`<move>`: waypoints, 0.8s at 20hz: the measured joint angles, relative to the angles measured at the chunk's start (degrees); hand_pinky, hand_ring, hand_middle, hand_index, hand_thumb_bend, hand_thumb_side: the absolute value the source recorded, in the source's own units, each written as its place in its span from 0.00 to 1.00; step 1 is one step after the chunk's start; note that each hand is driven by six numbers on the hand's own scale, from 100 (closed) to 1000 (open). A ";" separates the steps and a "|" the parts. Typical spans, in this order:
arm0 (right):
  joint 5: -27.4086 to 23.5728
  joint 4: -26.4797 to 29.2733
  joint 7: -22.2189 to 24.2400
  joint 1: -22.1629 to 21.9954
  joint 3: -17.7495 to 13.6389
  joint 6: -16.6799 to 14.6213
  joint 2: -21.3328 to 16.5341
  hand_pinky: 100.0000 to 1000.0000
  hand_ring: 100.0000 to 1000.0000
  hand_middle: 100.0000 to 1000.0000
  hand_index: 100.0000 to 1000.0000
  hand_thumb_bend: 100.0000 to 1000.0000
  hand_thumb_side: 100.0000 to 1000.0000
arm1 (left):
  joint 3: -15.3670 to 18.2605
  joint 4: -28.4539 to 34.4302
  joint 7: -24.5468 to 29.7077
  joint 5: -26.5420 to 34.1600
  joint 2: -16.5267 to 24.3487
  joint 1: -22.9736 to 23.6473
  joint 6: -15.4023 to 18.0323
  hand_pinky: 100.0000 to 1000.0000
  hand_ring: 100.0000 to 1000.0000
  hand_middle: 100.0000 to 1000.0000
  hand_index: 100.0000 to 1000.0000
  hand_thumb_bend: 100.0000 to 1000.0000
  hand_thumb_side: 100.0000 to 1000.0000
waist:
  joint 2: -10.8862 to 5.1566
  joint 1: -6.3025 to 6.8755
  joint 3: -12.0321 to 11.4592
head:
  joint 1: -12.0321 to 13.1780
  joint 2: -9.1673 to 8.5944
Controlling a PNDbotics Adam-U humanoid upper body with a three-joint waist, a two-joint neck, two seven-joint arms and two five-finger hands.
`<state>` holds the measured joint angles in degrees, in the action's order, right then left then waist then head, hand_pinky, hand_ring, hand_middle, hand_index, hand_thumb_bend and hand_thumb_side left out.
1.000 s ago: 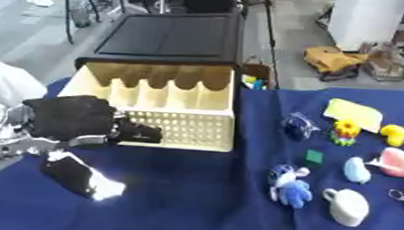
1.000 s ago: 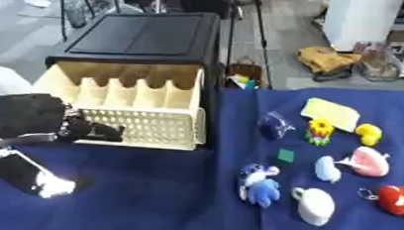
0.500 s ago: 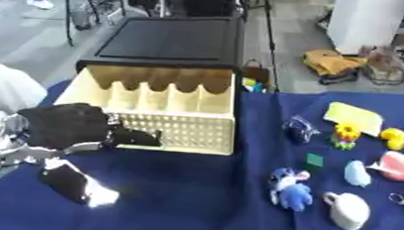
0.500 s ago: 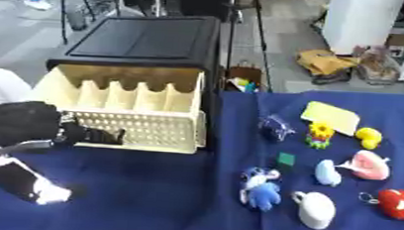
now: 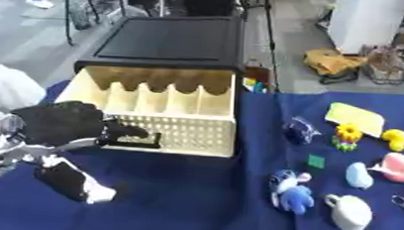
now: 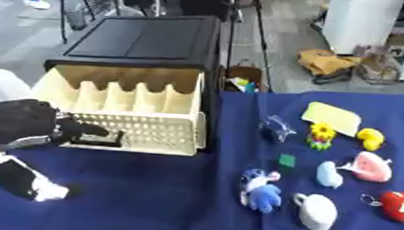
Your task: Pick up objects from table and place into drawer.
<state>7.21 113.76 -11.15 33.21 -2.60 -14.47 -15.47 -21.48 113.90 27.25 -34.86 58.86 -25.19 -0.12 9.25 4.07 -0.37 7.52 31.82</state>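
Note:
A cream drawer [image 5: 212,115] with several dividers stands pulled out of a black cabinet [image 5: 171,38]. My black left hand [image 5: 59,124] hovers at the drawer's front left corner, next to its dark handle [image 5: 136,142]. On the blue cloth right of the drawer lie a blue plush toy [image 5: 292,192], a white mug [image 5: 352,215], a light-blue piece [image 5: 357,175], a pink piece [image 5: 398,167], a yellow duck [image 5: 397,139], a flower toy [image 5: 347,134], a yellow pad [image 5: 354,117] and a red thing [image 6: 400,207]. My black-and-white left thumb shows below the fingers. My right hand does not show.
A dark blue see-through piece [image 5: 298,129] and a small green square [image 5: 316,161] lie among the toys. Blue cloth [image 5: 183,200] covers the table in front of the drawer. Beyond the table are a floor, bags and a white appliance.
My left hand has drifted a little to the left along the drawer front. My thumb has moved with it; the toys have stayed put.

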 measured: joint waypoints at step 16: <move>0.00 0.00 -0.18 0.11 -0.23 0.12 -0.36 0.72 0.80 0.68 0.71 0.18 0.95 | 2.22 0.02 2.86 -1.16 -0.42 0.29 -3.84 0.00 0.08 0.10 0.93 0.35 0.69 | 0.75 -0.04 0.44 | -0.35 -0.14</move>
<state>7.21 113.76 -11.33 33.31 -2.83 -14.35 -15.82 -19.26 113.92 30.11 -36.02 58.44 -24.90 -3.96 10.01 4.02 0.08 7.18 31.68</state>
